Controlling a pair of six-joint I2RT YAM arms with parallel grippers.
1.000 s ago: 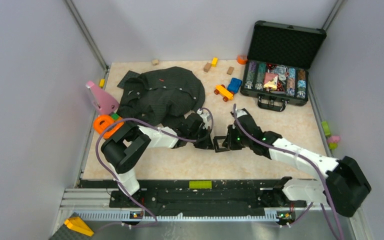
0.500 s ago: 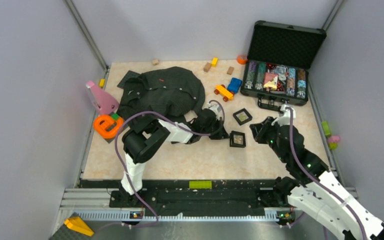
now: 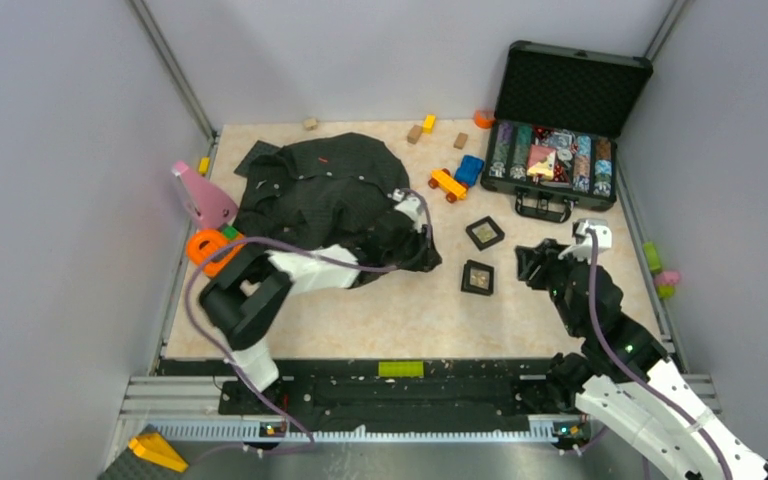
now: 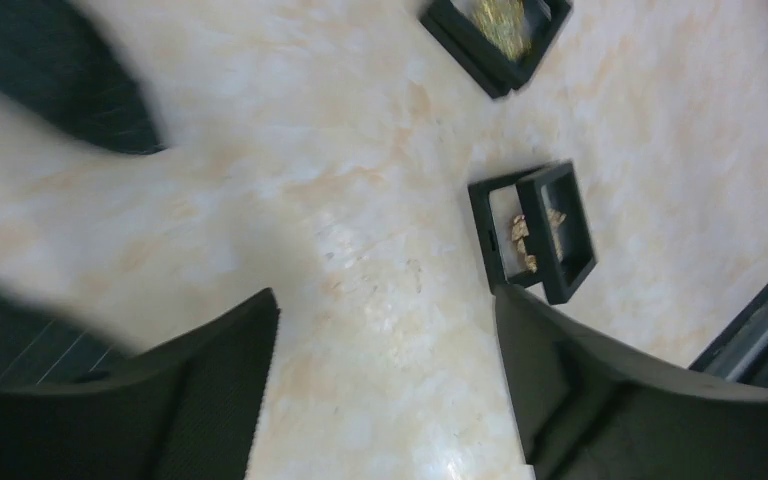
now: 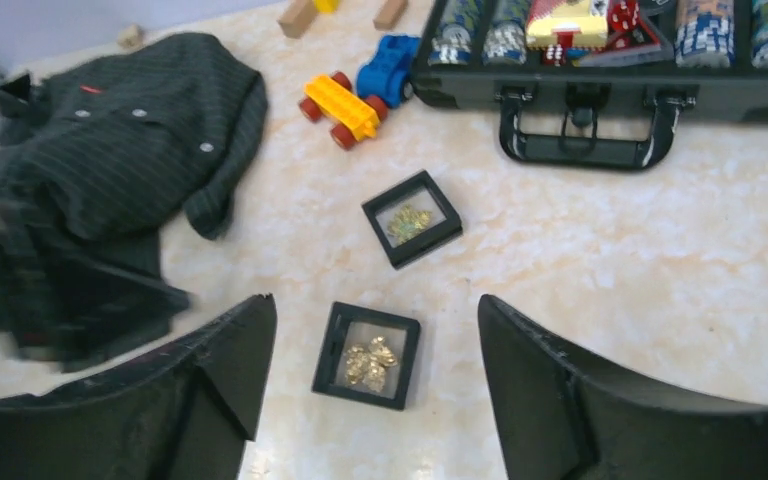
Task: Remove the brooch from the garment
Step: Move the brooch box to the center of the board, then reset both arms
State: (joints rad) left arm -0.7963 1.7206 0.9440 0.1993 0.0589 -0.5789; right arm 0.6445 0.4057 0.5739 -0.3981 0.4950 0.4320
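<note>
The garment (image 3: 325, 188), a dark pinstriped shirt with white buttons (image 5: 130, 140), lies crumpled at the back left. A gold brooch (image 5: 368, 362) rests inside a small black square box (image 3: 477, 277) on the table. A second black box (image 3: 484, 233) behind it holds another gold piece (image 5: 407, 222). My left gripper (image 3: 428, 260) is open at the shirt's near right edge, with only bare table between its fingers (image 4: 385, 300). My right gripper (image 3: 530, 264) is open and hangs to the right of the near box (image 5: 375, 300), touching nothing.
An open black case (image 3: 560, 150) of chips stands at the back right. Yellow and blue toy cars (image 3: 457, 178) sit beside the shirt, and wooden blocks (image 3: 415, 133) lie behind. A pink object (image 3: 200, 195) and an orange ring (image 3: 210, 250) sit on the left edge.
Both grippers have gone from shut to open. The left one drew back left toward the shirt, the right arm swung away to the right. The two black boxes now lie apart on the table.
</note>
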